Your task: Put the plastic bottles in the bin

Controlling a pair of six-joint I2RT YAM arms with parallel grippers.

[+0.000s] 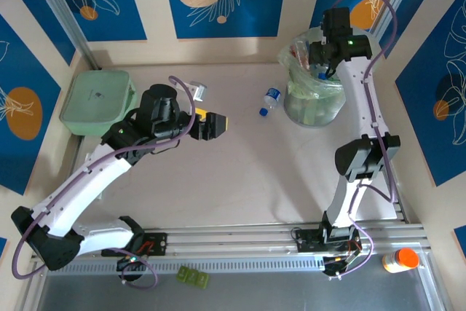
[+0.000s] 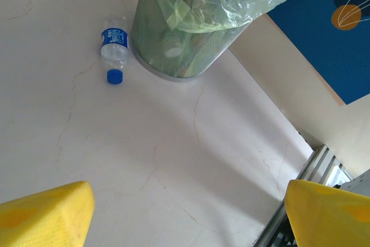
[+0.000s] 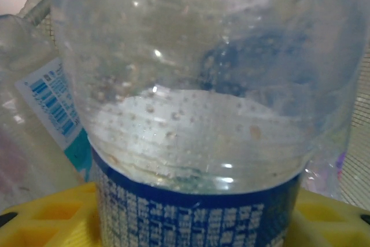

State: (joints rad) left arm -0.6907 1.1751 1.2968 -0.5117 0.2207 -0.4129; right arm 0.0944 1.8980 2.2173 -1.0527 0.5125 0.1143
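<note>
Plastic bottle (image 1: 271, 98) flat beside bin (image 1: 313, 112), cap (image 1: 263, 112) toward the wide-open, empty left gripper (image 2: 191, 218); right gripper's (image 3: 196, 218) hold unclear.

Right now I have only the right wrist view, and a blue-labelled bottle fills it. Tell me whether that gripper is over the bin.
Observer: Yes. From above, the right gripper hangs over the mouth of the bin.
Operator: Report any bottles lying on the table.
Observer: One bottle lies on its side beside the bin, to its left, blue cap on.
Operator: Say where the left gripper is.
Observer: The left gripper hovers open over the middle of the table, its camera facing that bottle.
</note>
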